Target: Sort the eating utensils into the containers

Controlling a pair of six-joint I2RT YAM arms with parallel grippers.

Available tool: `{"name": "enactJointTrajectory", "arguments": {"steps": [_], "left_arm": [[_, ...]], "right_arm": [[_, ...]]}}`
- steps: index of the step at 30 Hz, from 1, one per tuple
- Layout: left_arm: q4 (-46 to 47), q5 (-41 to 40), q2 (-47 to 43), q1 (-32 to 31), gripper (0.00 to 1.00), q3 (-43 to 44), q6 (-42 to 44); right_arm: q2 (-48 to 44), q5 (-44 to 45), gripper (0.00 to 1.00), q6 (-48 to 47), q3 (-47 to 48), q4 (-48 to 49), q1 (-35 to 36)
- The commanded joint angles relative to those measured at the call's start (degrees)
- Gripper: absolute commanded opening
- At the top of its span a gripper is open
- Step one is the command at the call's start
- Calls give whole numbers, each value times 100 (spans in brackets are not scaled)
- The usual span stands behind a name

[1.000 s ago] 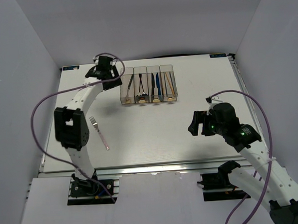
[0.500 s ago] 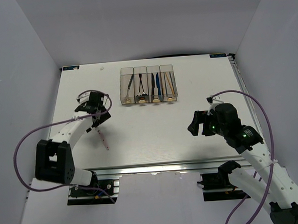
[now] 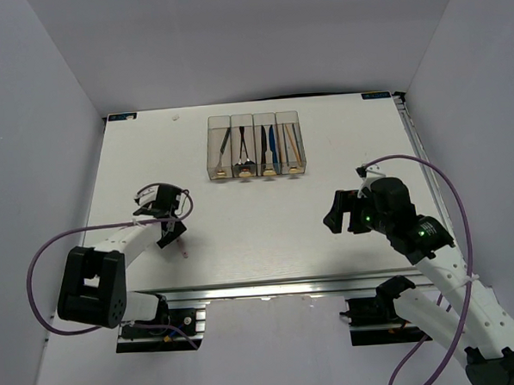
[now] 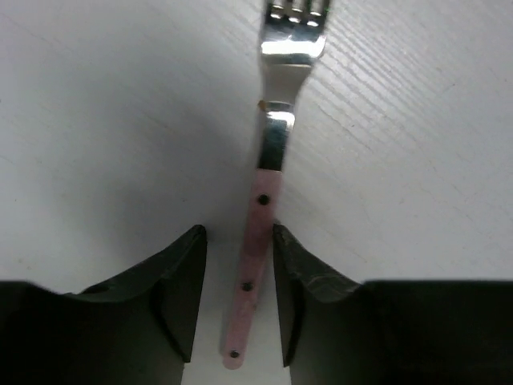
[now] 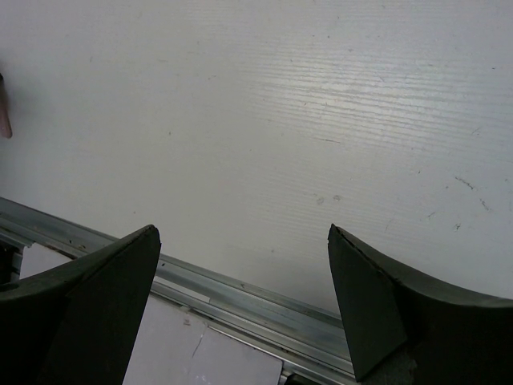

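**Left arm.** It is folded low over the near-left part of the white worktop (image 3: pixel 267 218), closer to the near edge than the far one. The left gripper (image 3: pixel 168 228) points down at the surface. A purple cable (image 3: pixel 45 264) loops out from the arm past the left edge.

**Left wrist view.** The left gripper (image 4: pixel 238 265) straddles the pink-handled fork (image 4: pixel 260 216).
- The fork lies flat on the table, with its silver neck and tines running away from the fingers.
- Three dark rivets show along the handle.
- The right-hand finger (image 4: pixel 309 281) sits against the handle or just beside it.
- The left-hand finger (image 4: pixel 172 273) stands off, and a strip of bare table shows between it and the handle.
- We read the jaws as narrowed around the handle but not clamped on it.

From the top camera the gripper hides most of the fork. We can see only a faint pink trace beside the gripper.

**Right arm.** The right gripper (image 3: pixel 334 216) hangs over the near-right part of the worktop, well apart from the fork and the bins. In its wrist view the right gripper (image 5: pixel 242 233) has its fingers spread wide, with only bare table between them. The metal rail (image 5: pixel 240 293) of the near edge runs below.

**Containers.** The containers (image 3: pixel 230 118) are four clear bins joined in a row near the middle of the far edge, each with a yellow label at its near end.
- The two left bins hold dark pieces.
- The third bin holds a blue knife (image 3: pixel 272 144).
- The fourth bin holds orange chopsticks (image 3: pixel 292 146).
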Motion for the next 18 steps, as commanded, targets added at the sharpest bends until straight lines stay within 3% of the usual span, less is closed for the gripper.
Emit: {"name": "enactJointTrajectory", "arguments": {"steps": [1, 7, 14, 18], "left_arm": [[302, 255, 189, -16, 47, -143, 21], [188, 501, 339, -17, 0, -152, 126], [-182, 334, -215, -8, 0, 796, 853], [-119, 913, 362, -25, 0, 1876, 1391]], "right_arm": [[-59, -64, 89, -69, -62, 192, 8], [-85, -160, 89, -78, -79, 219, 8], [-68, -213, 89, -87, -88, 254, 8], [-15, -231, 89, -78, -97, 298, 8]]}}
